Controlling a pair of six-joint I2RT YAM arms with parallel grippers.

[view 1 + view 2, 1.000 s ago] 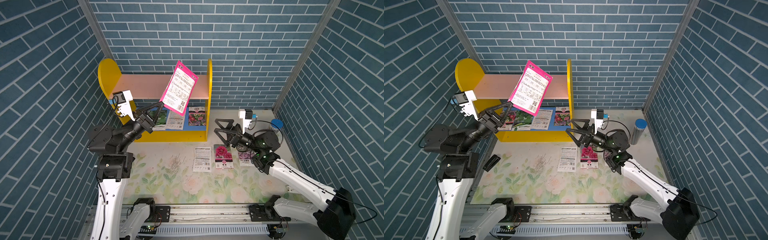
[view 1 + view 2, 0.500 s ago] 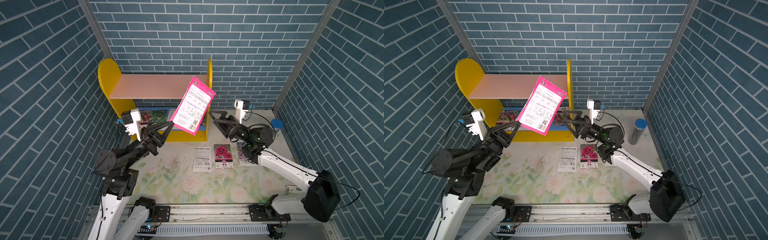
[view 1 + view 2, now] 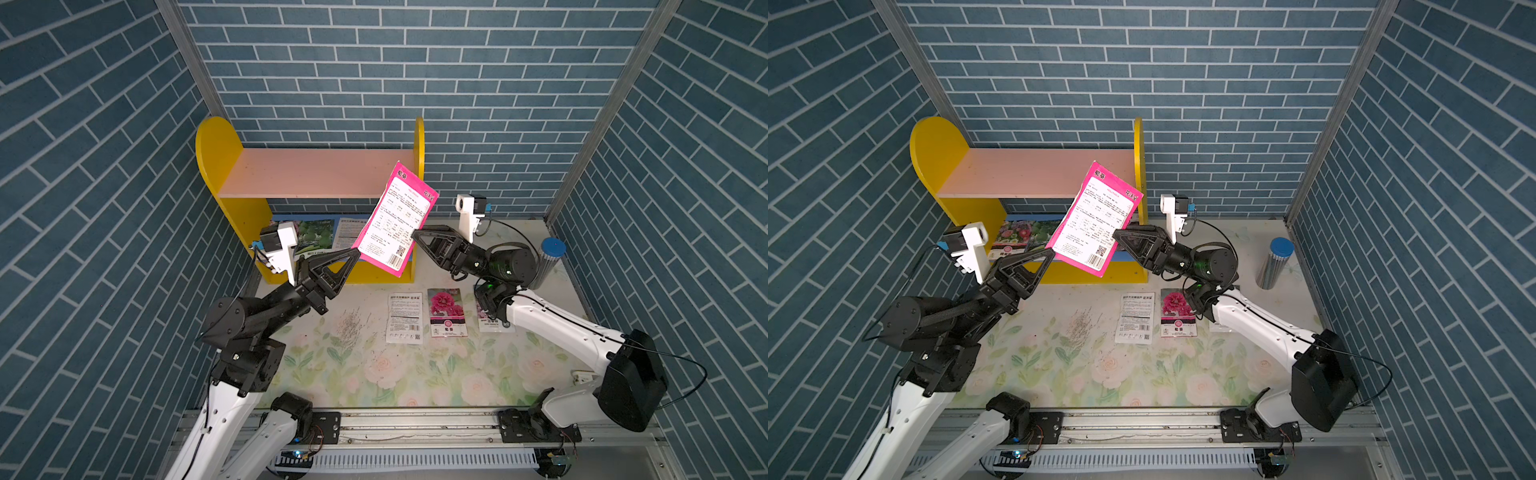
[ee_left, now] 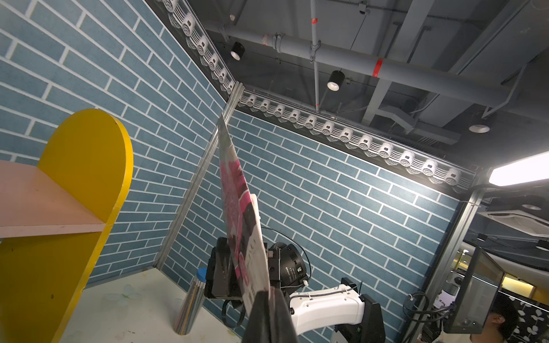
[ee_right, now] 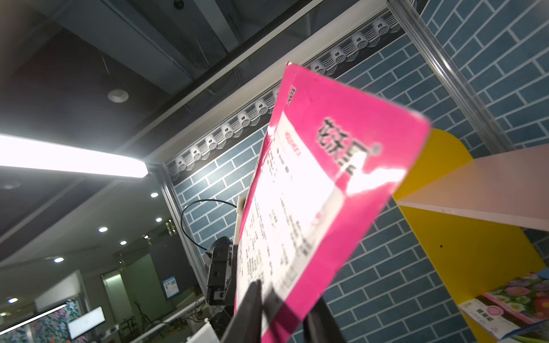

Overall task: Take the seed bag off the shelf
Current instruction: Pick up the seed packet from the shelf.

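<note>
**Mat level.** The floral mat (image 3: 415, 374) carried three loose packets (image 3: 405, 318) laid side by side. The outermost lay partly under the right arm.

**Mid-air.** The seed bag (image 3: 395, 220) hung above the mat's far half, clear of the shelf (image 3: 307, 174). It was tilted, with its printed white panel facing the top views. The left gripper (image 3: 355, 251) was pressed together on the bag's lower corner. The right gripper (image 3: 414, 235) had a finger on each face of the opposite long edge and was still closing onto it. The right wrist view showed that edge running between the fingers.

**Step in hand (judged): transfer from left to right.**
1. Verify that the right fingers sit well in from the margin before any release.
2. Open the left jaws fully, then withdraw along the bag's plane so the corner is not dragged.
3. Expect the thin bag to droop when held by one edge, so move slowly.
4. Keep the bag's raised end away from the yellow side panel (image 3: 419, 158) close behind it.
5. Lower the bag onto bare mat beside the loose packets, away from the upright metal cylinder (image 3: 550, 262).

**Rear.** The shelf stood against the brick wall (image 3: 415, 83). Its pink upper board was bare, and the shelved packets (image 3: 316, 237) lay on the lower board.
</note>
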